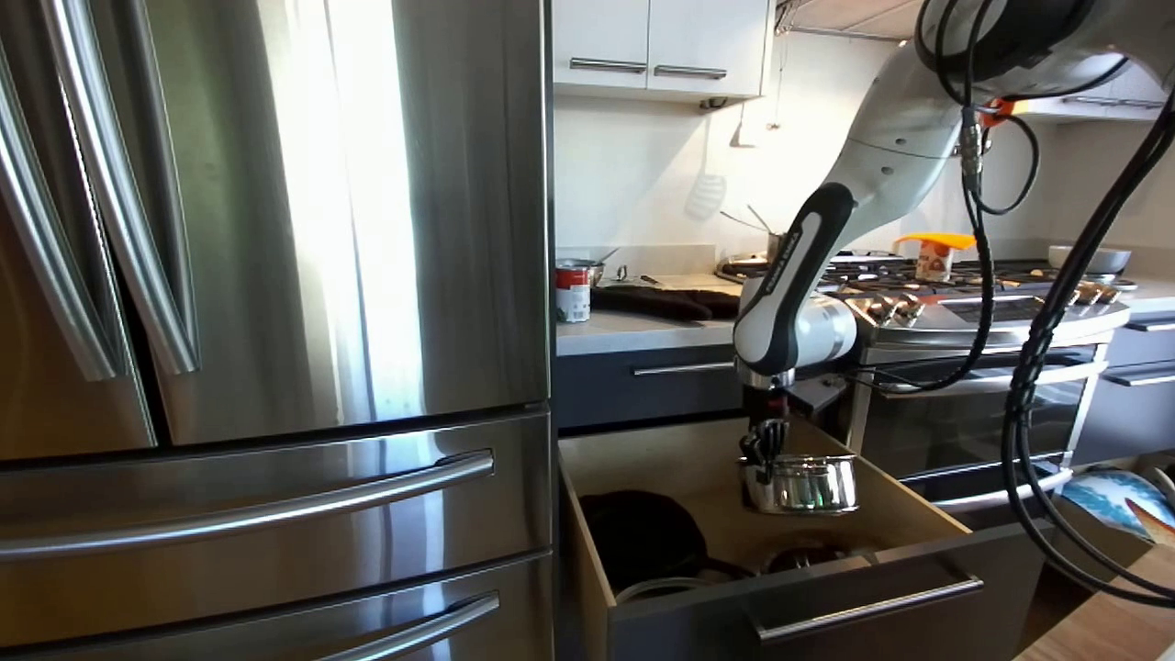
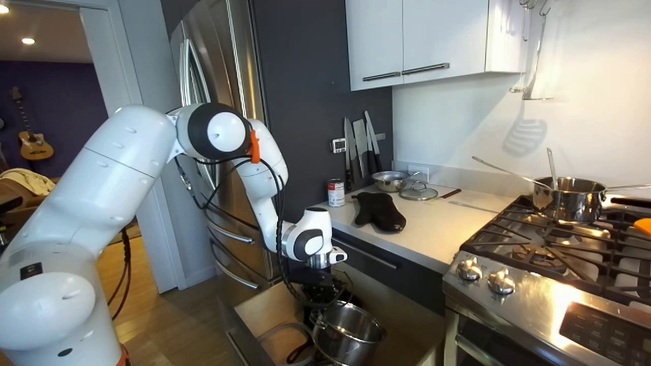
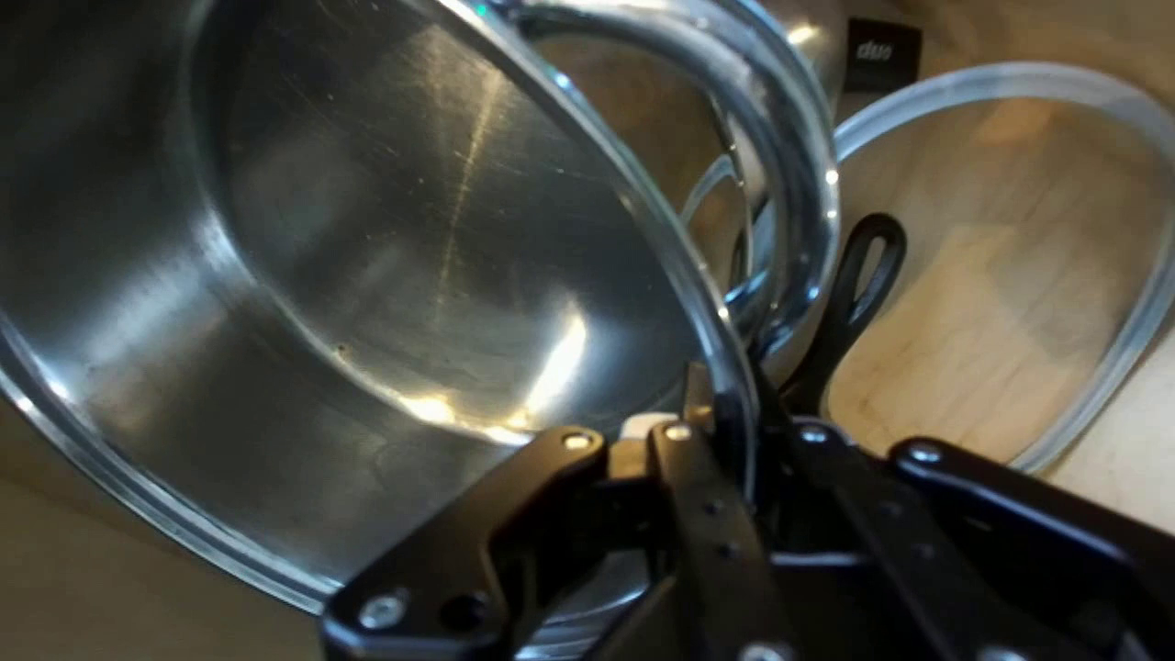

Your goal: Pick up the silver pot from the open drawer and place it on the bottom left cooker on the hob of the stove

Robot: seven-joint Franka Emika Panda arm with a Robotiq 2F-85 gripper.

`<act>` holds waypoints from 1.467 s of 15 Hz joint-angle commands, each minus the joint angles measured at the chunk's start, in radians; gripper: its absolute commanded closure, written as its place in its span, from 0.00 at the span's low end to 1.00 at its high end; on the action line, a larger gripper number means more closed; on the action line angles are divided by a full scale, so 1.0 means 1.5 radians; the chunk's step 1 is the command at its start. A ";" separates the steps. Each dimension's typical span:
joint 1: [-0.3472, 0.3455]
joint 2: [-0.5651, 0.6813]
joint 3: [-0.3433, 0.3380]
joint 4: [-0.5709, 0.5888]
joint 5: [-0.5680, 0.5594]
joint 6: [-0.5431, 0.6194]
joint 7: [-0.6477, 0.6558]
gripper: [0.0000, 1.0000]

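Leftmost, drawer [image 1: 606, 459]: lift clear of sides before swinging; smooth pale wood inside; next, black pan [image 1: 643, 534]: avoid snagging; matte, round; then gripper [image 1: 762, 464], jaws pinching silver pot [image 1: 815, 487] by rim, one inside wall, one outside; off-centre hold may let load tilt, so go slowly; pot hangs apparently clear of drawer floor; polished, straight-sided; at right, hob [image 1: 1014, 272]: set down level on bottom left cooker [image 2: 538, 255], presumably front one; black, iron-grated.
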 commanded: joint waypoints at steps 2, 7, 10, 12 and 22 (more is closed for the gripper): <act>-0.065 -0.101 0.038 -0.026 0.032 -0.133 -0.080 0.98; -0.101 -0.181 0.066 -0.032 0.096 -0.290 -0.203 0.98; -0.099 -0.227 0.062 -0.024 0.145 -0.391 -0.271 0.98; -0.087 -0.260 0.047 -0.020 0.163 -0.441 -0.290 0.98; -0.044 -0.432 -0.013 -0.039 0.165 -0.475 -0.287 0.98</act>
